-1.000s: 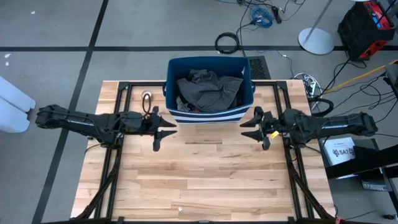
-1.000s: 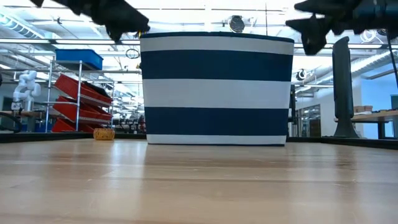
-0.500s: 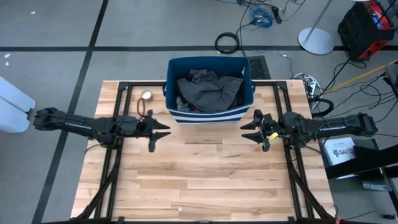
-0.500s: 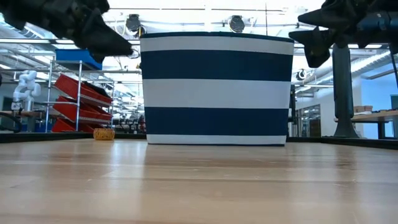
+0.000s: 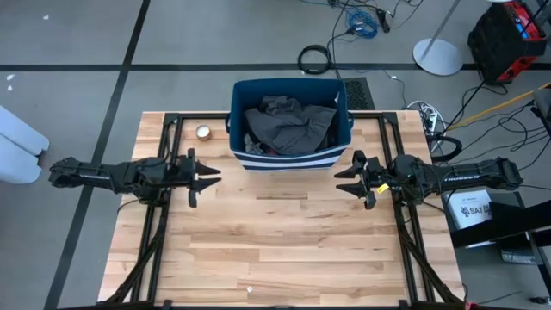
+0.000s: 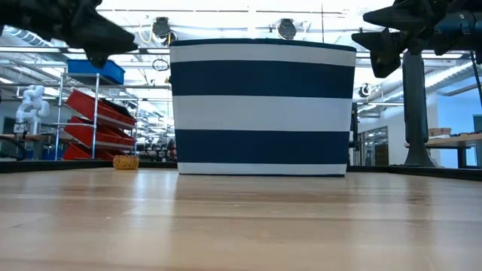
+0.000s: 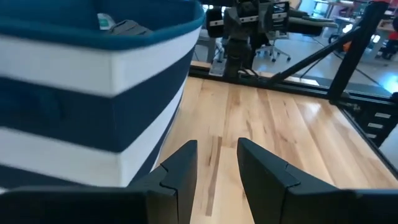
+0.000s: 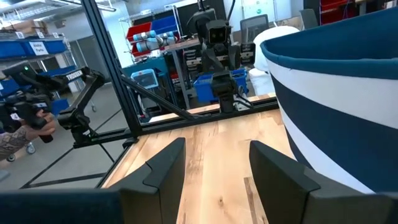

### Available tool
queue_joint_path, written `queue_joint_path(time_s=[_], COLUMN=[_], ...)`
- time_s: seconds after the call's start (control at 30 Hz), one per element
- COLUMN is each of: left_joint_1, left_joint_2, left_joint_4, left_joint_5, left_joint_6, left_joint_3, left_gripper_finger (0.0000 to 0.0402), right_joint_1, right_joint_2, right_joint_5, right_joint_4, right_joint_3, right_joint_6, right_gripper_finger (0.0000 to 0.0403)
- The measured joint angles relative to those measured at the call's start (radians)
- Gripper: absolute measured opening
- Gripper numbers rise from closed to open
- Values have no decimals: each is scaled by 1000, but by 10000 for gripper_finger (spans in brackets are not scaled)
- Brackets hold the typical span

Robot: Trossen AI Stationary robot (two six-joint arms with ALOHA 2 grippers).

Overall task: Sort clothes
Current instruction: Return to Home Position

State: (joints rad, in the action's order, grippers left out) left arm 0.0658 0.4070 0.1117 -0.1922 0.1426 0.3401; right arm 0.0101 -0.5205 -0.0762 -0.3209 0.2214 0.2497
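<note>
Desk [image 5: 284, 250]: light wood, carrying the bin [image 5: 291, 158] at the middle of its far edge.
Bin: dark blue with white stripes, upright, open-topped.
Clothes [image 5: 288, 125]: dark grey fabric heaped inside the bin.
Left hand [image 5: 209, 176]: released, fingers apart, empty, just left of the bin's front corner.
Right hand [image 5: 343, 179]: released, empty, just right of the bin's front corner.
Small round item [image 5: 203, 132]: on the desk, left of the bin.

Navy and white stripes on pale wood

The bin [image 6: 262, 105] wears broad horizontal bands, navy and white by turns, with navy at the rim. The clothes [image 5: 288, 127] heaped inside show dark grey. The table [image 5: 284, 250] is light, plank-striped wood, and the floor [image 5: 69, 43] is plain grey.
</note>
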Motion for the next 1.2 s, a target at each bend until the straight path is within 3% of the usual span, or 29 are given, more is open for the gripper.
queue_joint_path(time_s=[0.27, 0.57, 0.77, 1.07, 1.2], left_joint_1=[0, 0, 0, 0, 0], left_joint_2=[-90, -98, -106, -132, -132], left_joint_4=[-133, -330, -338, -275, -275], left_joint_5=[-26, -22, -22, -25, -27], left_joint_6=[59, 63, 62, 59, 56], left_joint_3=[-162, -311, -324, -324, -327], left_gripper_finger=[123, 123, 123, 123, 123], right_joint_1=[0, 0, 0, 2, 2], right_joint_2=[0, -1, 24, 117, 143], right_joint_5=[4, 9, 95, 199, 211], right_joint_4=[9, 31, 20, 213, 223], right_joint_3=[0, 0, 0, 0, -19], right_joint_6=[0, 0, -31, -14, -10], right_gripper_finger=[166, 166, 166, 166, 166])
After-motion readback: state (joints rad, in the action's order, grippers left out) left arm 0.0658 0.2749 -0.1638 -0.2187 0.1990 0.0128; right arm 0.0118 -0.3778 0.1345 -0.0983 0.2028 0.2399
